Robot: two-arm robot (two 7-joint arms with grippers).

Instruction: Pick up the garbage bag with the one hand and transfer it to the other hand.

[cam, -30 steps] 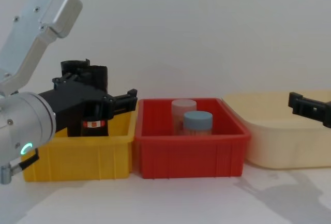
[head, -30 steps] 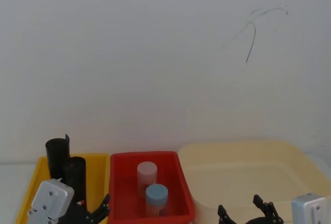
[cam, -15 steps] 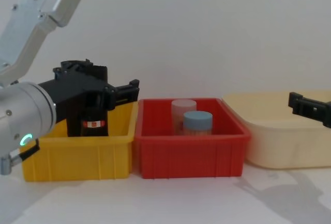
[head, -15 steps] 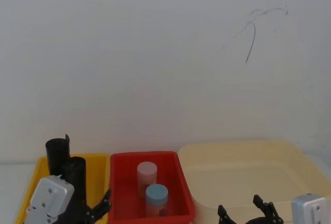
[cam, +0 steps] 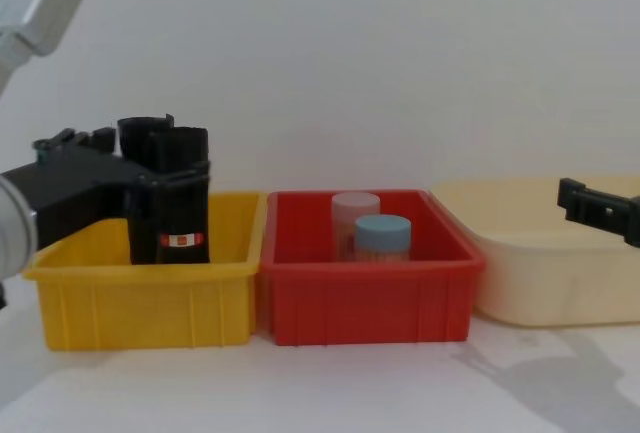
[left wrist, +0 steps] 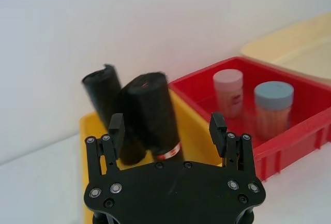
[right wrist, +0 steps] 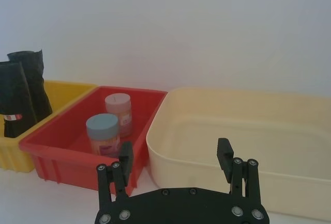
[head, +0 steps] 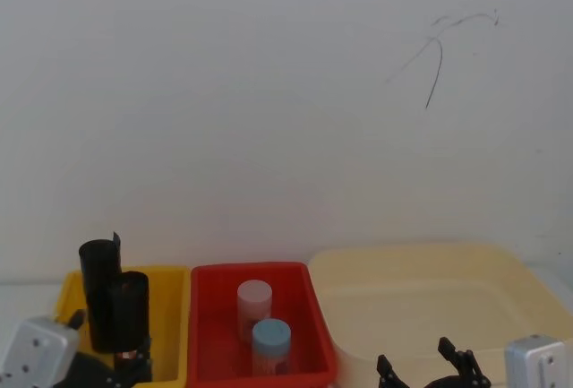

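I can read no word, number or brand mark anywhere. The nearest thing to a sign is the narrow red-and-white label band [cam: 178, 240] round the garbage bag [cam: 182, 188], which stands in the yellow bin [cam: 150, 303] just left of the red bin [cam: 365, 303]. Its print is too small for me to make out. The pale jar [left wrist: 228, 90] inside the red bin has a faint reddish mark on its side, which I cannot read either.
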